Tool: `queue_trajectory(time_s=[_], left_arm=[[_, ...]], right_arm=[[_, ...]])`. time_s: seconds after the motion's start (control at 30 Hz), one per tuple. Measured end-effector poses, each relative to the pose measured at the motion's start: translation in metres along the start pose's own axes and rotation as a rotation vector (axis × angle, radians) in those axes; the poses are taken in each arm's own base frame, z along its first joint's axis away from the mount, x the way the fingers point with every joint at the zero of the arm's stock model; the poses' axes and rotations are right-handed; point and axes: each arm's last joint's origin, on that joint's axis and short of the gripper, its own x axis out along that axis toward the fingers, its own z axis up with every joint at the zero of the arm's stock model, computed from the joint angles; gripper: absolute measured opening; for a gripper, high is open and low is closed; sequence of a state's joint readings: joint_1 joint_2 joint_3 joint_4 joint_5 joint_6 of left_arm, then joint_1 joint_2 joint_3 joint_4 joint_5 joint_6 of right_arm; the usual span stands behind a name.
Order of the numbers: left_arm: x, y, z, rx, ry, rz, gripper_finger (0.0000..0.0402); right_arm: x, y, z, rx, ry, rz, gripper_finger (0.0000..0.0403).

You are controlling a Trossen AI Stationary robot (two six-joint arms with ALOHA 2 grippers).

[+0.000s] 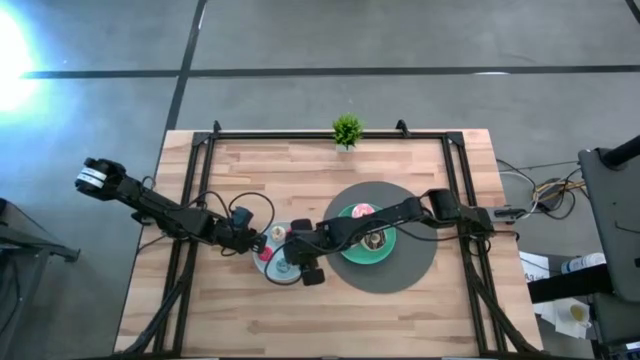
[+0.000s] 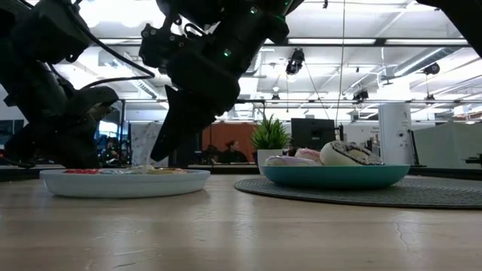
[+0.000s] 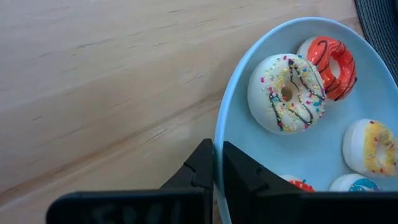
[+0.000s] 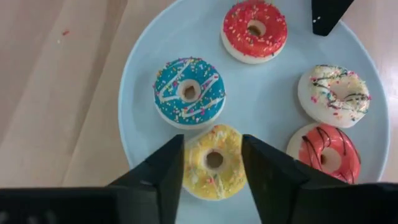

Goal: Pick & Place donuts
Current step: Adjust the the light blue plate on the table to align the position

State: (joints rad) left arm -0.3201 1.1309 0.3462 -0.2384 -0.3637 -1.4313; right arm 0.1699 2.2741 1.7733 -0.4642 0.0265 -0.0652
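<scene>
Five mini donuts lie flat on the light-blue plate: blue, red, white with sprinkles, orange with dark stripes and yellow. My right gripper is open above the plate and points down. Its fingers stand on either side of the yellow donut; I cannot tell whether they touch it. My left gripper is shut at the plate's left edge. Larger pink and chocolate-striped donuts sit on the green plate. My left gripper pinches the rim of the light-blue plate on its left side. One finger is outside the rim and one is over the plate's inner face. It comes slanting down from the table's left. The plate rests flat on the table.
The green plate sits on a dark round mat right of the light-blue plate; my right arm reaches across it. A small potted plant stands at the far edge. Black frame rails run along the table's left and right sides.
</scene>
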Motion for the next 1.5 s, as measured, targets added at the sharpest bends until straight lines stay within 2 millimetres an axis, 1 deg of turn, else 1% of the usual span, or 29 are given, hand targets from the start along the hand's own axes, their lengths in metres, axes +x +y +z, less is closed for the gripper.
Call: queue_trajectory(time_s=[0.07,0.13,0.27,0.37,0.47,0.53,0.63,0.7,0.77,0.8,0.9,0.97,1.03,1.1,1.13,1.17,1.23,1.3,1.4,1.47,1.5], left_arm=[[0.000,-0.001,0.000,0.006,-0.001,-0.003,0.0008],[-0.002,-0.004,0.001,0.006,-0.005,-0.013,0.0024],[-0.005,-0.011,0.004,0.027,-0.012,-0.036,0.0077],[-0.007,-0.015,0.004,0.046,0.009,-0.048,0.0118],[-0.012,-0.017,0.005,0.087,0.032,-0.042,0.0150],[-0.019,-0.018,0.006,0.114,0.039,-0.031,0.0162],[-0.031,-0.018,0.010,0.151,0.044,0.006,0.0170],[-0.042,-0.018,0.015,0.174,0.043,0.036,0.0171],[-0.056,-0.022,0.021,0.183,0.015,0.019,0.0171],[-0.064,-0.025,0.024,0.189,-0.014,-0.015,0.0171],[-0.087,-0.044,0.034,0.218,-0.129,-0.193,0.0171],[-0.099,-0.058,0.039,0.317,-0.208,-0.352,0.0171],[-0.107,-0.068,0.041,0.447,-0.260,-0.467,0.0171],[-0.111,-0.068,0.043,0.548,-0.302,-0.467,0.0171],[-0.114,-0.068,0.045,0.567,-0.318,-0.464,0.0171],[-0.118,-0.068,0.047,0.553,-0.322,-0.476,0.0171],[-0.128,-0.069,0.051,0.436,-0.319,-0.533,0.0171],[-0.135,-0.073,0.054,0.451,-0.346,-0.609,0.0171],[-0.141,-0.075,0.056,0.512,-0.404,-0.718,0.0171],[-0.138,-0.070,0.056,0.524,-0.454,-0.754,0.0171],[-0.132,-0.065,0.054,0.522,-0.458,-0.777,0.0171]], right_arm=[[-0.002,0.000,0.001,0.003,-0.004,-0.001,0.0164],[-0.004,0.000,0.002,0.000,-0.008,-0.003,0.0181],[-0.010,-0.001,0.005,-0.002,-0.021,-0.004,0.0209],[-0.018,-0.001,0.008,-0.008,-0.037,-0.005,0.0226],[-0.033,-0.004,0.013,-0.022,-0.052,-0.027,0.0238],[-0.045,-0.009,0.016,-0.020,-0.062,-0.041,0.0242],[-0.059,-0.020,0.012,-0.001,-0.052,-0.088,0.0242],[-0.069,-0.029,0.004,0.032,-0.038,-0.120,0.0238],[-0.084,-0.036,-0.010,0.082,-0.029,-0.131,0.0233],[-0.095,-0.038,-0.016,0.112,-0.037,-0.136,0.0230],[-0.131,-0.037,-0.035,0.197,-0.090,-0.142,0.0225],[-0.157,-0.034,-0.045,0.231,-0.153,-0.146,0.0224],[-0.183,-0.031,-0.057,0.259,-0.170,-0.193,0.0224],[-0.208,-0.030,-0.071,0.307,-0.160,-0.238,0.0225],[-0.221,-0.030,-0.078,0.347,-0.164,-0.246,0.0226],[-0.236,-0.030,-0.083,0.413,-0.186,-0.246,0.0226],[-0.265,-0.028,-0.093,0.588,-0.253,-0.226,0.0225],[-0.291,-0.025,-0.104,0.682,-0.335,-0.186,0.0224],[-0.316,-0.013,-0.120,0.655,-0.474,-0.107,0.0224],[-0.323,-0.005,-0.136,0.622,-0.589,-0.061,0.0224],[-0.319,-0.002,-0.148,0.607,-0.624,-0.039,0.0224]])
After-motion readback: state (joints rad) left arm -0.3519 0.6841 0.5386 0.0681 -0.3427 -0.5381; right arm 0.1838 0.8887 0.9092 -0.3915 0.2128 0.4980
